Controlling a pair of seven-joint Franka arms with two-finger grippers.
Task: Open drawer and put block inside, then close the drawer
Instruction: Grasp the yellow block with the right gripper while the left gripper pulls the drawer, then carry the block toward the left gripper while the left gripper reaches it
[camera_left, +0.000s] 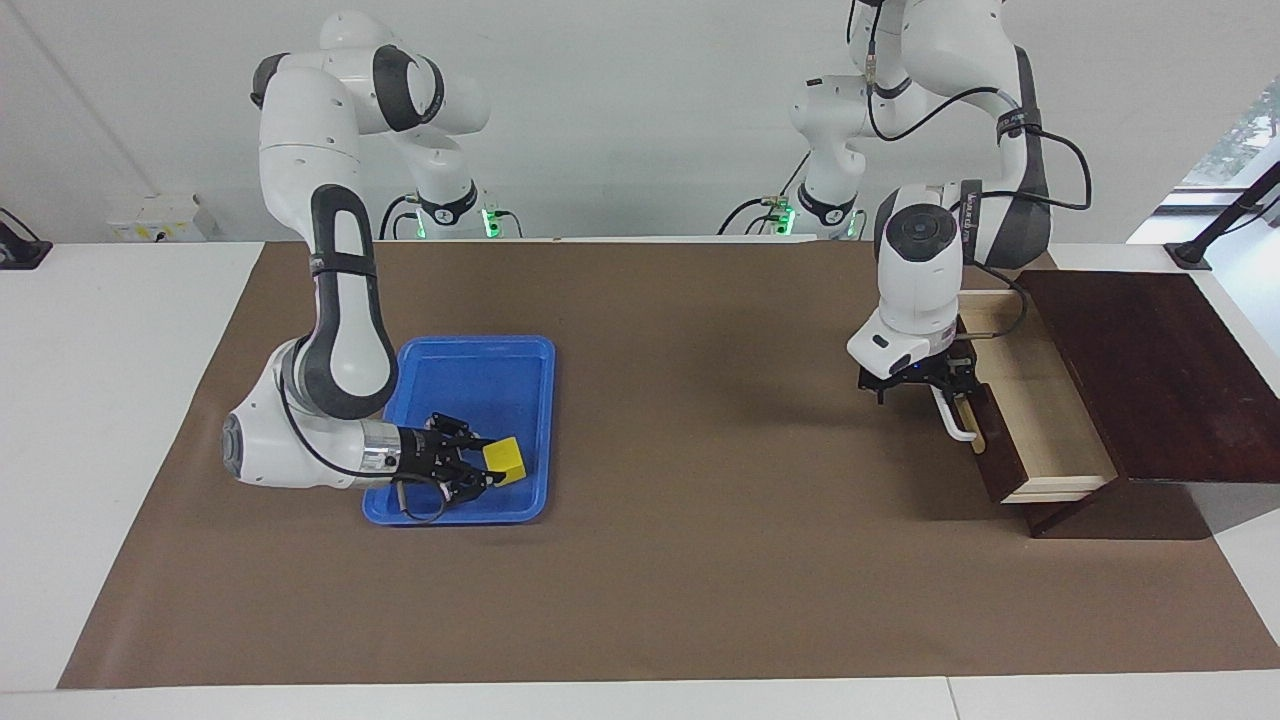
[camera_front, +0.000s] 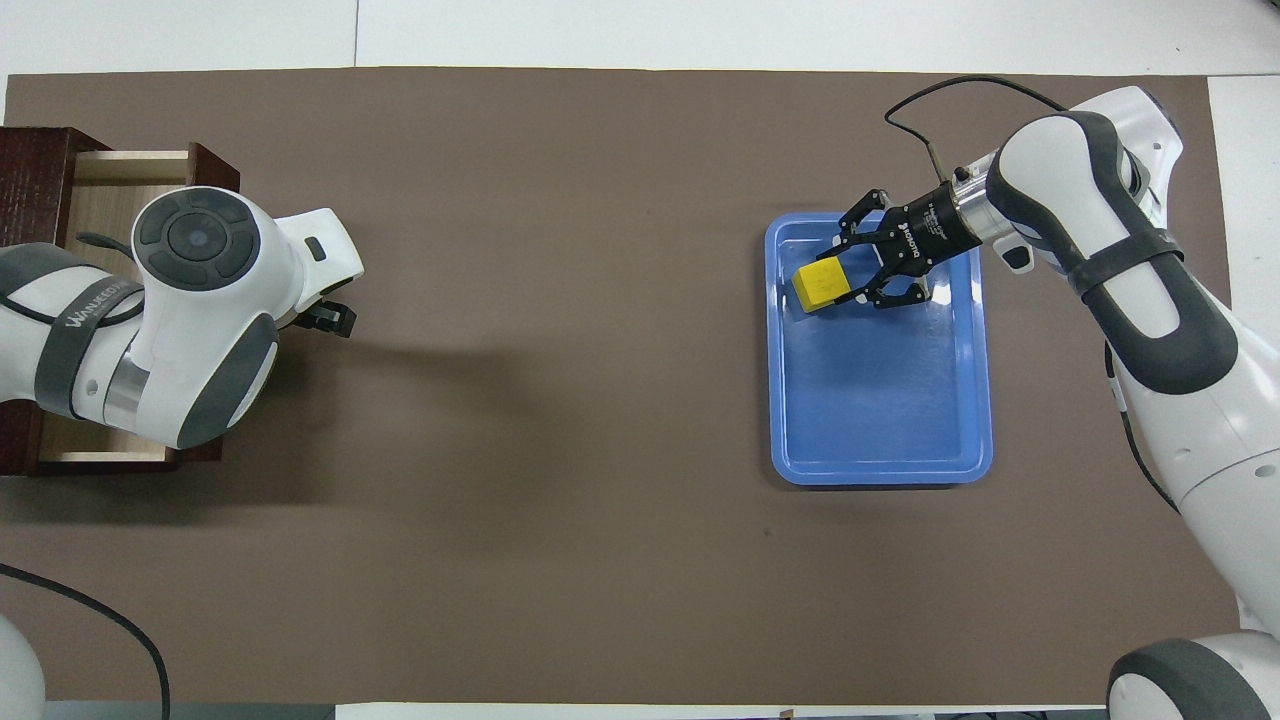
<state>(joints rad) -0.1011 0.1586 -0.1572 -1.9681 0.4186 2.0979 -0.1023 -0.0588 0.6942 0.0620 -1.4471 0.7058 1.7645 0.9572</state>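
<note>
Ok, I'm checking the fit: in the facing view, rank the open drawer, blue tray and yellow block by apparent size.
1-2. Drawer and blue tray: similar apparent size, and the left arm hides part of the drawer, so I won't rank them.
3. Yellow block: far smallest, between the right gripper's fingers.

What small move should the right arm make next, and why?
Probably lift. The right gripper looks shut on the block, low in the blue tray. The drawer already stands open with the left gripper at its handle, so carrying can follow.
</note>
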